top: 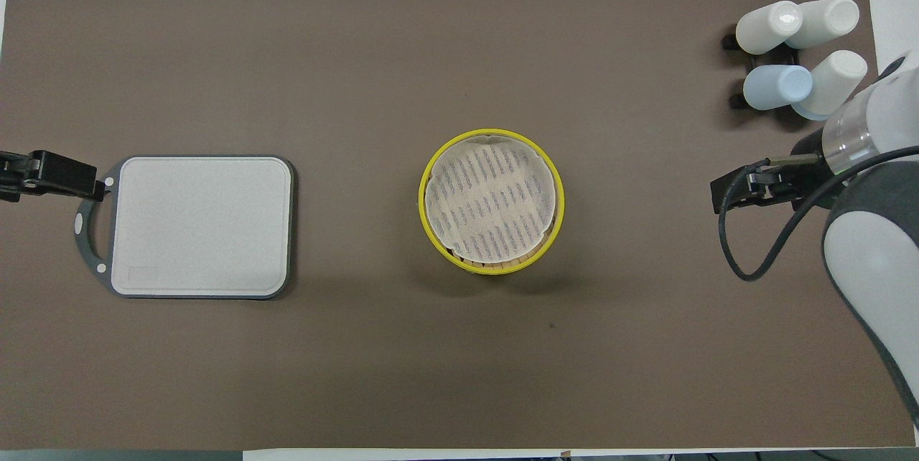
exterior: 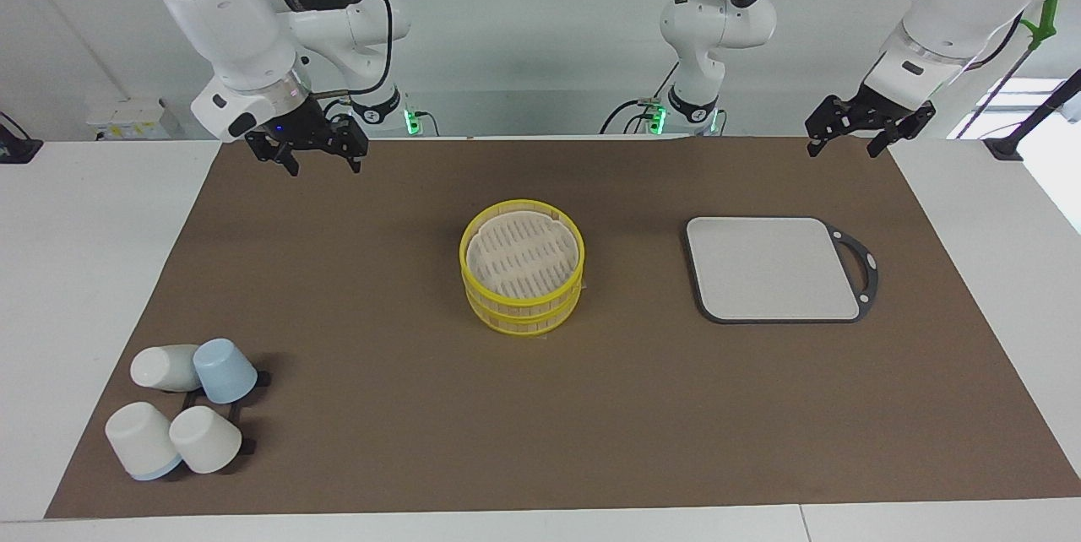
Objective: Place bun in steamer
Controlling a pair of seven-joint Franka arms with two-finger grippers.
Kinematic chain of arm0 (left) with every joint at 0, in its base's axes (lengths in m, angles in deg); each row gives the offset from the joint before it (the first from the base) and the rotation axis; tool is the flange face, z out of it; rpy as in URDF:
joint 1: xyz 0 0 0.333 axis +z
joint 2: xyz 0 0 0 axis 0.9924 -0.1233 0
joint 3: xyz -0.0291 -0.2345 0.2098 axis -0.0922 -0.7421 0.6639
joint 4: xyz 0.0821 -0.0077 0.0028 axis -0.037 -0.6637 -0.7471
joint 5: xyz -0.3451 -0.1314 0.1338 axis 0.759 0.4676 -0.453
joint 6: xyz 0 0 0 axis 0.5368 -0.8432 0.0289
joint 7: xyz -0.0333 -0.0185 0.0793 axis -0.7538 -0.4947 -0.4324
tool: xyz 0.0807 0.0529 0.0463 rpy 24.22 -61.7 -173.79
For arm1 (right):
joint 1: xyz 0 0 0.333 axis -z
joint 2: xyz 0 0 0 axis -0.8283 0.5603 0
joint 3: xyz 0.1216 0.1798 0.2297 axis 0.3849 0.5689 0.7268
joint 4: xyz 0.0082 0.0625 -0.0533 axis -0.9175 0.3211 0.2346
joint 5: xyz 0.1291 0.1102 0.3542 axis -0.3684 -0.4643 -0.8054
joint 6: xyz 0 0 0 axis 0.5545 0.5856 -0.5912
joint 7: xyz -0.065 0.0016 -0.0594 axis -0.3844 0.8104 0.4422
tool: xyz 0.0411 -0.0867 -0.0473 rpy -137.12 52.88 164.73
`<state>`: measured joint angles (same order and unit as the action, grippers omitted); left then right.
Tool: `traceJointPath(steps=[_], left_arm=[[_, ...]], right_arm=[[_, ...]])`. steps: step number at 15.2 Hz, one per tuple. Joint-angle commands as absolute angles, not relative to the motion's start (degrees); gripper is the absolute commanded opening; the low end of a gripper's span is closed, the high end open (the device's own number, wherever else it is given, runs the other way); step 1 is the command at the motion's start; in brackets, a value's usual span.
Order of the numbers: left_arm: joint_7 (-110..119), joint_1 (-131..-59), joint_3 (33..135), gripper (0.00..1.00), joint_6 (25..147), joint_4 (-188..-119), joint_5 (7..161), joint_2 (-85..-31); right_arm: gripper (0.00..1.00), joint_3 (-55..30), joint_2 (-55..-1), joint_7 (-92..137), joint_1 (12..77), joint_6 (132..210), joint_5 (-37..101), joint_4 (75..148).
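The steamer (exterior: 522, 276) is a round two-tier basket with yellow rims; it stands in the middle of the brown mat, and its cream slatted inside holds nothing. It also shows in the overhead view (top: 492, 201). No bun shows in either view. My right gripper (exterior: 323, 166) is open and empty, raised over the mat, toward the right arm's end; it also shows in the overhead view (top: 754, 188). My left gripper (exterior: 844, 151) is open and empty, raised over the mat at the left arm's end, and shows in the overhead view (top: 50, 174).
A grey square board (exterior: 770, 268) with a dark handle lies flat beside the steamer toward the left arm's end. Several white and blue cups (exterior: 184, 407) sit on a black rack at the right arm's end, farther from the robots than the steamer.
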<state>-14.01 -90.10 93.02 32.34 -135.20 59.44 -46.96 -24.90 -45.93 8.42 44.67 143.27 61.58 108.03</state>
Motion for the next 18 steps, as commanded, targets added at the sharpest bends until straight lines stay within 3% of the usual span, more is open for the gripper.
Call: traceJointPath(steps=[1, 3, 18], left_arm=[[-14.8, -90.5, 93.3, 1.00, 33.5, -136.8, 58.6, -45.6], [-14.8, -90.5, 93.3, 1.00, 33.5, -136.8, 58.6, -45.6], [-14.8, -90.5, 93.3, 1.00, 33.5, -136.6, 58.7, -45.6]], right_arm=[[1.00, -24.2, -48.0, 9.7, 46.6, 145.9, 62.6, 111.2], [1.00, -24.3, -46.7, 9.8, 46.7, 151.2, 62.7, 110.5], [1.00, -24.3, -45.6, 16.9, 48.9, 150.3, 63.3, 109.3]])
